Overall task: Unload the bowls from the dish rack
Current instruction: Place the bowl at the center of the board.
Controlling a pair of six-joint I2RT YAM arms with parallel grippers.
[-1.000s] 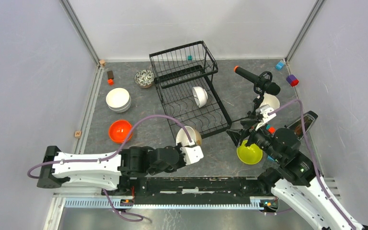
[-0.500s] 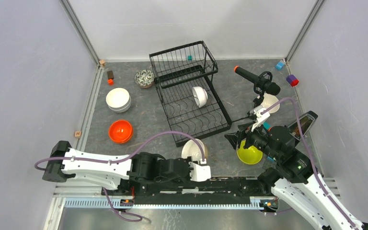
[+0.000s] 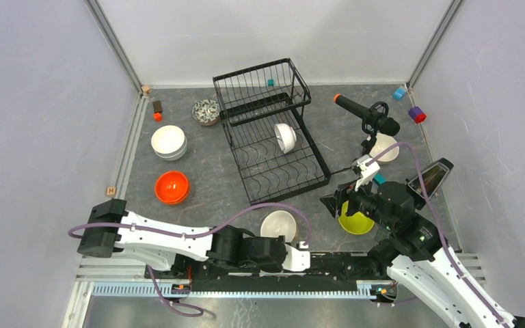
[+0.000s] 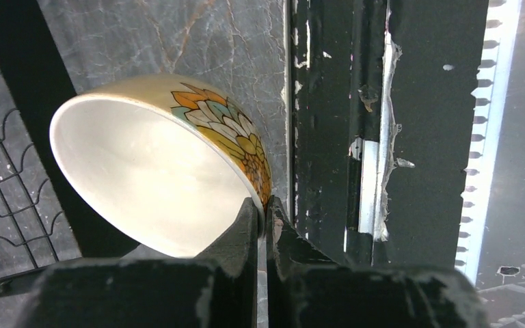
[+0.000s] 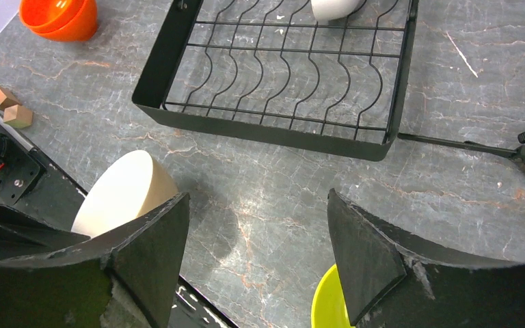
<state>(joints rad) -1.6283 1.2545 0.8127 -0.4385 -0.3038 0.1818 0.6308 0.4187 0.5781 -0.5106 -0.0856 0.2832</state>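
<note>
Left end effector [image 4: 265, 213] pinches floral bowl [image 4: 143, 171] rim, bowl tilted, likely for set-down on table [image 4: 198, 41]. Right end effector [image 5: 256, 205] spread, empty, above lime bowl [image 5: 327, 306].

One legible mark found: a small wooden block [image 3: 111, 190], lying well to the left of the dish rack [image 3: 271, 130], carries what reads as the letter H. The letter is dark, printed on the block's pale upper face.
</note>
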